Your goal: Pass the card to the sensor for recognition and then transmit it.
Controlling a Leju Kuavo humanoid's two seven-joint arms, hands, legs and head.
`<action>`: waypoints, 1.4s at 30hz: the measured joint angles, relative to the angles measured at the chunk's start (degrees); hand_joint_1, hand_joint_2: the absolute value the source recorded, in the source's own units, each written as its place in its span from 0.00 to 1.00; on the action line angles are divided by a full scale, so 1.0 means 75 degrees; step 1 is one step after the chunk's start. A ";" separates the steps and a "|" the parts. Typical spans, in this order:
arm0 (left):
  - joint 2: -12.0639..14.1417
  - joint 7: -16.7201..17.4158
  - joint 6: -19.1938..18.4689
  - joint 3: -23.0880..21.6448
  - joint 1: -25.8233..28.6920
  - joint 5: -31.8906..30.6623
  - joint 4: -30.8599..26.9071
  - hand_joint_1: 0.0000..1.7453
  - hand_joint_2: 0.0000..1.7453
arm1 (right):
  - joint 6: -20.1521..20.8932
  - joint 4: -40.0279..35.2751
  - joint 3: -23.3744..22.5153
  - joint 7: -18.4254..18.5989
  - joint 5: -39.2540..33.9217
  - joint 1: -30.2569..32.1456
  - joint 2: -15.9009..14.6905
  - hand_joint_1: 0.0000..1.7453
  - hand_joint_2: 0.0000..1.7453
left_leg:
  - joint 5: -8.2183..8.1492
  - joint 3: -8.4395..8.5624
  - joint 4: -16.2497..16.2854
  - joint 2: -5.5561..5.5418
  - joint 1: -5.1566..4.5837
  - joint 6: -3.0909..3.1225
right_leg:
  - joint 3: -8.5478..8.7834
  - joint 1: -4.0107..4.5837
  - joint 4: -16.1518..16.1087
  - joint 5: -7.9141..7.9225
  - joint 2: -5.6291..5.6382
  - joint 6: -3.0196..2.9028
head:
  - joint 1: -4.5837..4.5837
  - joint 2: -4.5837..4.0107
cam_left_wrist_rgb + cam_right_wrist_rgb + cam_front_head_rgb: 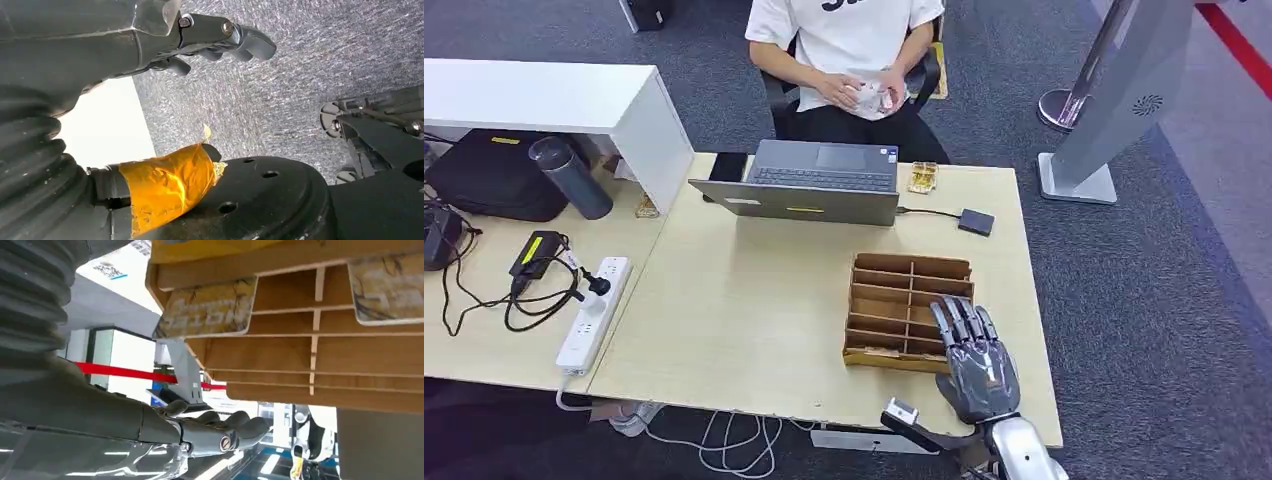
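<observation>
Right hand (977,365), fingers spread and holding nothing, hovers over the wooden card rack's (894,290) near right corner; a clumsy reach could shove the rack or miss a card (207,310). Left hand (220,37) hangs empty, fingers loosely curled.

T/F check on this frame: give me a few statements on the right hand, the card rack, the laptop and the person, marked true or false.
1. The right hand is over the near right corner of the wooden card rack, holding nothing. True.
2. The laptop is shut flat on the desk. False: it is open, its keyboard facing the person.
3. The right wrist view shows cards in the rack's compartments. True.
4. The person seated behind the desk is reaching for the rack. False: their hands are together at their lap.
5. A power strip lies on the left part of the desk. True.
</observation>
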 joint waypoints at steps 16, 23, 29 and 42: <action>-0.0003 0.0000 0.0000 -0.0018 0.0000 0.0003 0.0000 0.00 1.00 | -0.0076 0.0166 -0.0035 0.0032 0.0146 -0.0035 0.0000 0.92 1.00 | 0.0000 0.0001 0.0000 0.0000 0.0000 0.0000 | 0.0000 0.0000 0.0000 0.0000 -0.0001 0.0000 | 0.0000 0.0000; -0.0003 0.0000 0.0000 -0.0035 0.0001 -0.0023 0.0000 0.00 1.00 | -0.0388 -0.0207 -0.0073 -0.0049 0.0216 0.0038 0.0000 0.93 1.00 | 0.0000 0.0000 0.0000 0.0000 0.0000 0.0000 | -0.0001 0.0000 0.0000 0.0000 0.0000 0.0000 | 0.0000 0.0000; 0.0000 0.0009 0.0000 -0.0038 -0.0001 -0.0137 0.0000 0.00 1.00 | -0.0542 -0.0775 -0.0079 -0.0111 0.0222 0.0023 0.0003 0.88 1.00 | 0.0001 0.0001 0.0000 0.0000 0.0000 -0.0001 | 0.0000 0.0000 0.0001 0.0000 0.0001 0.0000 | 0.0000 0.0000; 0.0012 0.0067 0.0000 -0.0041 -0.0020 -0.0704 0.0000 0.00 1.00 | 0.1007 -0.1961 0.0029 -0.0909 -0.1249 -0.1189 0.0422 1.00 1.00 | 0.0008 0.0002 0.0000 0.0005 0.0000 -0.0004 | 0.0001 0.0000 0.0013 0.0006 0.0009 -0.0005 | 0.0003 0.0000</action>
